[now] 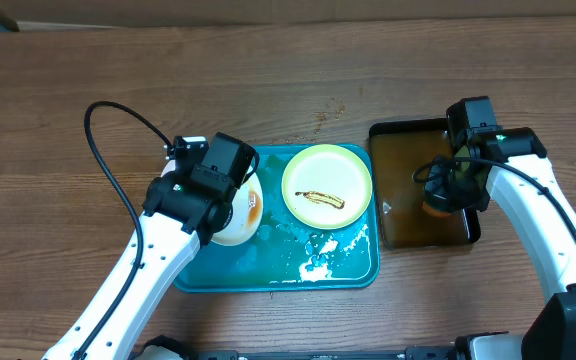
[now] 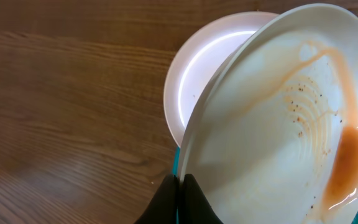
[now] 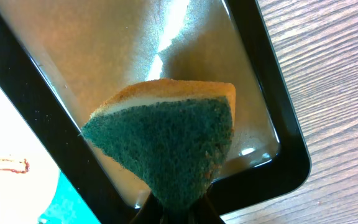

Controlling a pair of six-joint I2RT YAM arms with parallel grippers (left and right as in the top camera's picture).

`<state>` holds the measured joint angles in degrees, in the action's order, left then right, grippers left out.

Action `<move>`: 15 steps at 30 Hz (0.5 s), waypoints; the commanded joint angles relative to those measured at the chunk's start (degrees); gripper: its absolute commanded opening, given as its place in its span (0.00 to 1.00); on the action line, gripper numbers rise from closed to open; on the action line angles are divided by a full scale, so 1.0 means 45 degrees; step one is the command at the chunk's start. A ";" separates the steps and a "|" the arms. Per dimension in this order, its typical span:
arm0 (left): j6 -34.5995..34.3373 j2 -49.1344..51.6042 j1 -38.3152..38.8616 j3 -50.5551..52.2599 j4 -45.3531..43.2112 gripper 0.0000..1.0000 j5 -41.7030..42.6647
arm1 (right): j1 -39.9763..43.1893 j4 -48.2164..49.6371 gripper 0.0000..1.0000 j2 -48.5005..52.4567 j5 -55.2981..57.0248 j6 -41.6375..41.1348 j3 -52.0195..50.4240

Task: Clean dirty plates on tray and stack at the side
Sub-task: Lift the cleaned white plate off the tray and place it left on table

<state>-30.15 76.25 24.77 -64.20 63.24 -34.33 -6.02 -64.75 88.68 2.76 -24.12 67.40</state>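
Observation:
My left gripper [image 2: 180, 186] is shut on the rim of a white plate [image 2: 278, 124] smeared with brown sauce. It holds the plate tilted over the left end of the turquoise tray [image 1: 268, 270]. In the overhead view this gripper [image 1: 226, 205] covers part of the plate [image 1: 243, 218]. A second white plate [image 2: 191, 81] lies behind it, partly over the wood. The pale green plate [image 1: 326, 186] with a brown smear lies flat on the tray. My right gripper [image 3: 179, 211] is shut on a green and yellow sponge [image 3: 166, 137] over the black tray [image 3: 278, 137].
The black tray [image 1: 408, 225] of brownish water stands against the turquoise tray's right side. White foam [image 1: 318, 262] lies on the turquoise tray's front right. Bare wooden table [image 1: 68, 90] surrounds both trays. A black cable [image 1: 103, 160] loops left of the left arm.

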 commanded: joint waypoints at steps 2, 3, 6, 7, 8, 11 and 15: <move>0.0656 -0.0233 0.0559 -0.0364 -0.0228 0.04 -0.2098 | 0.0010 0.0024 0.04 0.0034 -0.0078 0.0034 0.0010; 0.0656 -0.0233 0.0763 -0.0364 -0.0287 0.04 -0.2409 | 0.0010 0.0019 0.04 0.0034 -0.0083 0.0034 0.0010; 0.0869 -0.0233 0.1525 -0.0364 -0.0636 0.04 -0.2909 | 0.0010 0.0019 0.04 0.0034 -0.0083 0.0034 0.0010; 0.1166 -0.0233 0.1817 -0.0364 -0.0821 0.04 -0.2905 | 0.0010 0.0019 0.04 0.0034 -0.0083 0.0034 0.0010; 0.1404 -0.0228 0.2064 -0.0364 -0.0957 0.04 -0.2909 | 0.0010 0.0015 0.04 0.0034 -0.0083 0.0034 0.0010; 0.1763 -0.0223 0.2822 -0.0364 -0.1151 0.04 -0.3264 | 0.0010 0.0010 0.04 0.0034 -0.0083 0.0039 0.0010; 0.2040 -0.0165 0.3672 -0.0364 -0.1141 0.04 -0.4707 | 0.0010 0.0005 0.04 0.0039 -0.0083 0.0039 0.0010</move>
<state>-23.29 76.25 39.33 -64.25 58.41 -47.94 -6.02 -64.77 88.68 2.74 -24.14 67.40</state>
